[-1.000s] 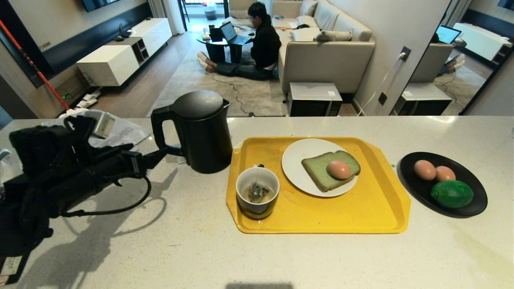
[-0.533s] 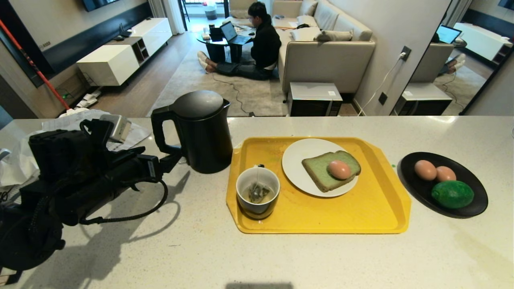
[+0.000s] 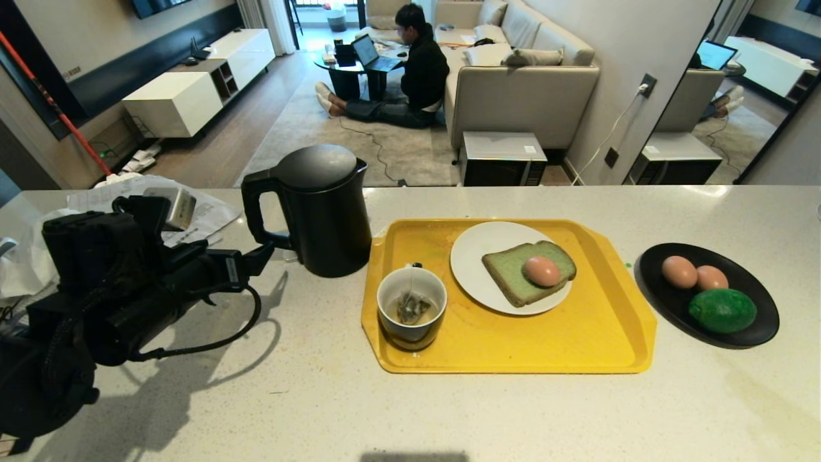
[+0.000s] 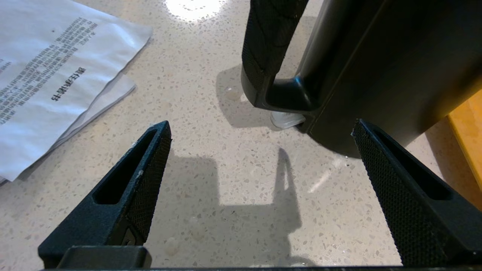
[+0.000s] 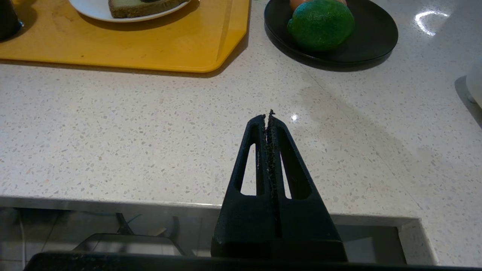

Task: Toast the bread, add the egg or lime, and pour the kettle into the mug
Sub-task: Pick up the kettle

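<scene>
Left arm (image 3: 115,289) reaches in low from the left side, wrist roughly level, cable looping beneath it. Left gripper (image 4: 260,130) hangs just above the counter (image 4: 211,203), fingers (image 4: 128,195) spread wide with nothing between them. Right gripper (image 5: 269,116) sits parked near the counter's front edge, fingers pressed flat together, empty.

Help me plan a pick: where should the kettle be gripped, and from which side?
Probably the kettle's loop handle, approached level from the robot's left. It stands upright, sticks out that way, and the open left end effector already faces it.
</scene>
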You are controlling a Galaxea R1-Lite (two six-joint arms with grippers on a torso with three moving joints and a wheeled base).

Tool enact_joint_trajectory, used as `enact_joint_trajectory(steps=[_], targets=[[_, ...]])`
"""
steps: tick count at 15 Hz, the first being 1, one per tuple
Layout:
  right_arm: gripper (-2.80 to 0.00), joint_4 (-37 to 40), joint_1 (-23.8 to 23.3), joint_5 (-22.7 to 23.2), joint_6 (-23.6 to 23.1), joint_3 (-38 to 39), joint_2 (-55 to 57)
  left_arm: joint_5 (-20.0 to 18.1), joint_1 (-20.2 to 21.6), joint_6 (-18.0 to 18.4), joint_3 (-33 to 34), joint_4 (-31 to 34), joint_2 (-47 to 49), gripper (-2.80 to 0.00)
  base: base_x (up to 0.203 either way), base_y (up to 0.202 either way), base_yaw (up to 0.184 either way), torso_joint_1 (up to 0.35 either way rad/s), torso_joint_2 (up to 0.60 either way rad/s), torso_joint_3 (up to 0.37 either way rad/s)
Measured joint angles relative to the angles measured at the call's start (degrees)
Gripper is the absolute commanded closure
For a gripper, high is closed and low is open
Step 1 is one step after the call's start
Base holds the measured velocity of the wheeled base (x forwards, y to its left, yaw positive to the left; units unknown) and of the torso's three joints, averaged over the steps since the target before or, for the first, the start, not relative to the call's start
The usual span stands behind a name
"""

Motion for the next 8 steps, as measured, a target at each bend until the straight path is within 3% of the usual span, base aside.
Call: enact_joint_trajectory(steps=[8], targets=[[0.0, -0.02, 0.0, 0.0, 0.02, 0.0, -0.02, -0.8, -0.02, 0.49, -7.96, -1.98, 5.19, -2.8, 0.0, 0.0, 0.0, 0.0, 0.0, 0.0]])
